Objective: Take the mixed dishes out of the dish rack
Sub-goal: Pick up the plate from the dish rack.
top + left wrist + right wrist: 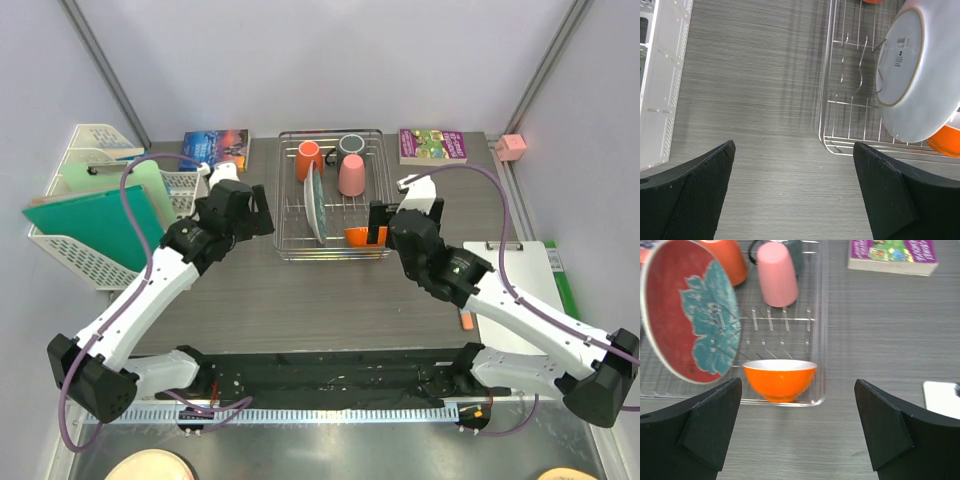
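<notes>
Left tool (793, 145) and right tool (798, 381) gape wide over grey woodgrain table (755, 75), pale walls (330, 60) behind.

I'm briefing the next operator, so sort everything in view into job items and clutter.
Job items: dish rack, orange mug, pink cup, dark grey mug, teal-and-red plate, orange bowl.

Clutter: blue book, purple book, white lattice basket holding green folders, clipboard, small pink box.
</notes>
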### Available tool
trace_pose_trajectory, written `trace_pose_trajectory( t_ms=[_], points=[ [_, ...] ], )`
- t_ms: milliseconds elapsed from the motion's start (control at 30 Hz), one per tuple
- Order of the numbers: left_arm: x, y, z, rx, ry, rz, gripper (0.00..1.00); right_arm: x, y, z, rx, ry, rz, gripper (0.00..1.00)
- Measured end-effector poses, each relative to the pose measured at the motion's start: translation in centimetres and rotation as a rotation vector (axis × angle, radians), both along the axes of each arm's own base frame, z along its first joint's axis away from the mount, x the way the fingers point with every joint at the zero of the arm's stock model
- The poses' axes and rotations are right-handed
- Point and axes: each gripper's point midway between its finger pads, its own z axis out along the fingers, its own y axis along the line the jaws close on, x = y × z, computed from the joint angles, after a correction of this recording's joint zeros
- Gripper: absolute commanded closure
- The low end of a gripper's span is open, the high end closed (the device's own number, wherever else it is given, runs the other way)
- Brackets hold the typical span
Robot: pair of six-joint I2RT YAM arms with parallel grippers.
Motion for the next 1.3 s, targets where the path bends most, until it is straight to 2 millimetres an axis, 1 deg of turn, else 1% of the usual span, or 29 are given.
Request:
trace_pose_trajectory(
  t_ms=[100,133,200,233,300,367,467,633,733,867,1067,1167,1200,1267,1300],
  points=[
    [-0.1,-0.1,0.0,-0.019,-0.014,-0.004,0.00,0.5,1.9,0.5,0.023,0.011,0.061,0.00],
    [-0.3,-0.1,0.0,-0.024,-0.017,-0.005,0.00,0.8,2.7,0.6,0.031,0.016,0.079,0.07],
    [-0.7,0.0,-0.1,-0.035,-0.023,-0.008,0.00,1.6,4.7,0.6,0.050,0.033,0.127,0.16],
    [-1.0,0.2,-0.1,-0.041,-0.027,-0.010,0.00,1.9,5.7,0.6,0.063,0.039,0.146,0.24],
    [-1.6,0.4,0.1,-0.053,-0.043,-0.011,0.00,2.5,7.5,0.3,0.091,0.051,0.188,0.31],
    [-2.2,0.8,0.3,-0.066,-0.059,-0.009,0.00,3.0,9.0,0.0,0.118,0.060,0.216,0.32],
    [-3.2,1.4,0.4,-0.087,-0.082,-0.003,0.00,4.0,11.2,-0.2,0.154,0.070,0.250,0.32],
    [-4.4,2.2,-0.1,-0.101,-0.100,0.004,0.00,5.5,14.7,-0.7,0.199,0.084,0.304,0.32],
    [-4.8,2.5,-0.3,-0.100,-0.103,0.008,0.00,6.0,15.8,-1.5,0.204,0.102,0.321,0.32],
    [-4.9,2.7,-0.4,-0.097,-0.105,0.013,0.00,6.7,17.0,-2.0,0.205,0.112,0.338,0.33],
    [-4.8,2.7,-0.7,-0.090,-0.096,0.016,0.00,7.4,18.0,-2.5,0.193,0.118,0.348,0.40],
    [-4.7,2.6,-1.0,-0.086,-0.084,0.018,0.00,8.2,18.6,-3.3,0.170,0.125,0.346,0.44],
    [-4.6,2.6,-1.2,-0.086,-0.079,0.021,0.00,8.4,18.7,-3.8,0.160,0.130,0.344,0.51],
    [-4.6,2.5,-1.4,-0.087,-0.071,0.024,0.00,8.7,18.8,-4.9,0.135,0.144,0.340,0.55],
    [-4.6,2.5,-1.4,-0.087,-0.070,0.025,0.00,8.8,18.8,-5.4,0.124,0.150,0.337,0.63]
  ],
)
